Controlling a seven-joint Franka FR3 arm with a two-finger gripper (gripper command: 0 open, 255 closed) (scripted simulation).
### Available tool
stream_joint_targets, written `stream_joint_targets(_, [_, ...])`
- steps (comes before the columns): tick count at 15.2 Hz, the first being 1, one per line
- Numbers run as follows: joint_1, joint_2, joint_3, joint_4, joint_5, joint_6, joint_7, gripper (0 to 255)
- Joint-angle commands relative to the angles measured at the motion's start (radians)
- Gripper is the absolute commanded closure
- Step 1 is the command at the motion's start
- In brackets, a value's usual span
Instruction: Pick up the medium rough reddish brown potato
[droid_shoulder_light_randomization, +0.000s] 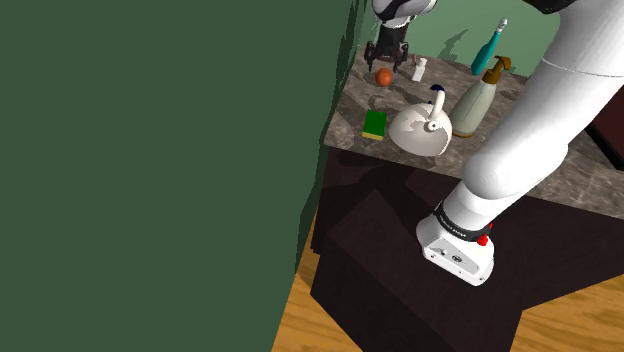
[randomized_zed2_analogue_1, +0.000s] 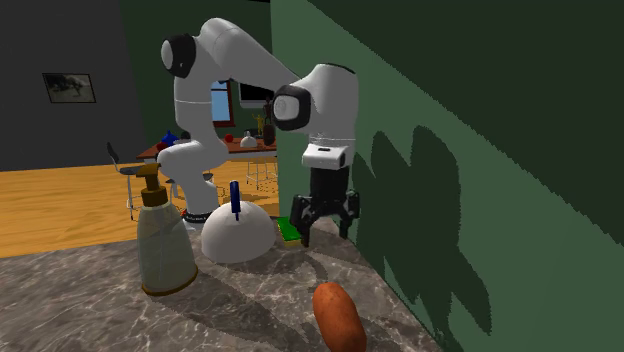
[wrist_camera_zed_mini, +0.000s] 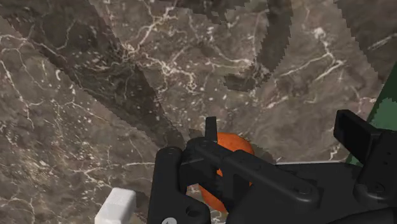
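Reddish-brown potato (randomized_zed2_analogue_1: 338, 315) lies on its side on the marbled counter (randomized_zed2_analogue_1: 80, 300), nearest in the second exterior view and close to the green wall (randomized_zed2_analogue_1: 480, 150). Nothing touches it.

Farther back, to that view's left, stand a spray bottle (randomized_zed2_analogue_1: 165, 240) and a white domed kettle (randomized_zed2_analogue_1: 238, 232). A green sponge (randomized_zed2_analogue_1: 288, 232) lies just beside the kettle.

Beyond the potato, the pincer (randomized_zed2_analogue_1: 323, 225) hangs above the counter, pointing down. Its fingers are spread apart and hold nothing. In the wrist view the potato lies on the counter below the pincer, partly hidden by its black parts.

Assessment: the pincer is near the potato but not on it. No grasp is made and no lift is begun. Remaining steps are to lower over the potato, close on it and raise it clear. The potato is long and rounded, so a grip across its narrow width seems advisable.
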Motion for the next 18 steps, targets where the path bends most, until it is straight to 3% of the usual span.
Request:
stream_joint_targets(1, [-0.018,0.055,-0.014,0.049,0.016,0.023,0.011,0])
stream_joint_targets(6, [-0.071,0.19,-0.044,0.191,0.066,0.054,0.032,0])
stream_joint_targets(16, [-0.076,0.236,-0.039,0.149,0.077,0.14,0.032,0])
stream_joint_targets(17, [-0.076,0.236,-0.039,0.149,0.077,0.141,0.032,255])
stream_joint_targets(18, [-0.076,0.236,-0.039,0.148,0.077,0.141,0.032,255])
